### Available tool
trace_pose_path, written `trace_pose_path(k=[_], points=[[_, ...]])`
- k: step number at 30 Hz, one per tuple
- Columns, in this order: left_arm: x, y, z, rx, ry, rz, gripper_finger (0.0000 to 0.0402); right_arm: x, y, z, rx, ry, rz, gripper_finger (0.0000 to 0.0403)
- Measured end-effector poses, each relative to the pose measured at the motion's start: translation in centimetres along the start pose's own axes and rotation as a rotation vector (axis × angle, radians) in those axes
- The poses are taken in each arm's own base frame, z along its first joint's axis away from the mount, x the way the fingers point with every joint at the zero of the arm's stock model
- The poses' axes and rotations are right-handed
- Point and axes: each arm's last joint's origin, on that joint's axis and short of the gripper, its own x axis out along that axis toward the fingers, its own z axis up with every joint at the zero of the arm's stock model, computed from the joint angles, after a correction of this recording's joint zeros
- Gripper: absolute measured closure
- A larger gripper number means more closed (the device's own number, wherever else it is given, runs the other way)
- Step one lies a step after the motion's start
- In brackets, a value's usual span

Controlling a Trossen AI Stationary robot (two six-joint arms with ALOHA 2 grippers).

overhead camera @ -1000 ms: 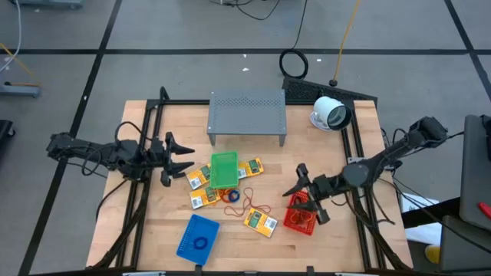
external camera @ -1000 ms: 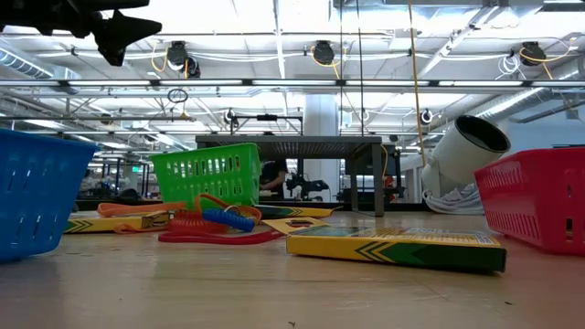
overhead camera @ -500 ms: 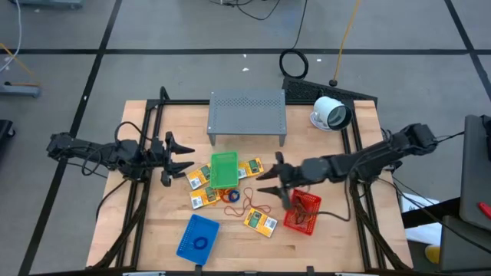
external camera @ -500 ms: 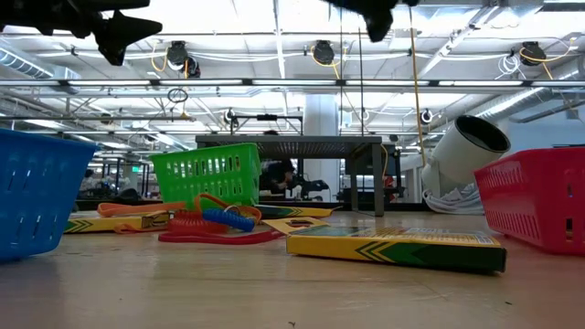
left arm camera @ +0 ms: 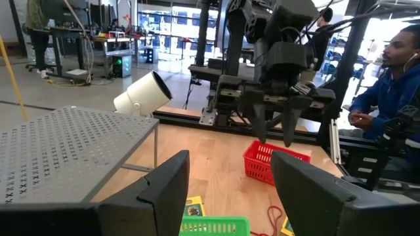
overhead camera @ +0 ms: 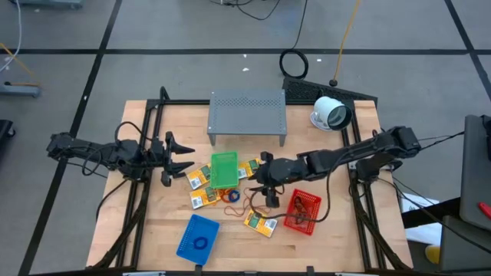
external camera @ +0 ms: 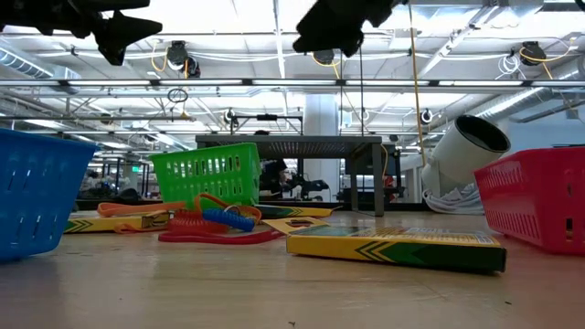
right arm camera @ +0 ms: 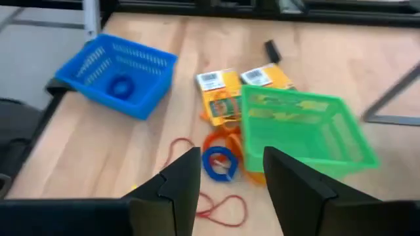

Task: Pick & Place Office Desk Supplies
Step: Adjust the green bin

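Several flat yellow packets point(overhead camera: 198, 178) point(overhead camera: 261, 222) point(right arm camera: 220, 95) lie flat on the wooden table around a green basket point(overhead camera: 224, 169). A blue ring point(right arm camera: 220, 162), an orange rubber band point(right arm camera: 223, 139) and a red band point(overhead camera: 257, 208) lie beside the basket. My right gripper point(overhead camera: 262, 185) point(right arm camera: 230, 190) hangs open above these bands, slanting down toward the table's left, and touches nothing. My left gripper point(overhead camera: 180, 157) point(left arm camera: 230, 190) waits open and level at the table's left side, high above the wood.
A red basket point(overhead camera: 301, 212) stands at the right, with a blue basket point(overhead camera: 198, 236) holding a ring near the front edge. At the back are a grey perforated shelf point(overhead camera: 247, 115) and a white round device point(overhead camera: 330, 113). A person point(left arm camera: 394, 72) sits beyond the table's right side.
My right gripper has swung from above the red basket toward the table's left. It now hangs over the bands beside the green basket. It has tipped down from pointing about level to a slant toward the table. Its fingers stay apart.
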Motion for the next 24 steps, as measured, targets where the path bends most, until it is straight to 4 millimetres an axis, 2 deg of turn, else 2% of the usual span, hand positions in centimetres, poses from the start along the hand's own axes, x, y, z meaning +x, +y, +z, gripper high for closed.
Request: trace_pose_path(k=[9,13,19,24], points=[[0.0,0.0,0.0,-0.022,0.0,0.0,0.0176,1.7,-0.7,1.5,-0.005,0.031,0.014,0.0248],[0.0,0.0,0.1,-0.024,-0.007,-0.001,0.0176,3.0,-1.0,2.9,-0.011,0.099,0.002,0.0248],[0.0,0.0,0.3,-0.03,-0.031,-0.004,0.0176,5.1,-1.1,6.1,-0.059,0.143,0.048,0.0248],[0.0,0.0,0.3,-0.03,-0.029,-0.004,0.0176,7.7,-1.6,6.2,-0.066,0.241,0.035,0.0248]])
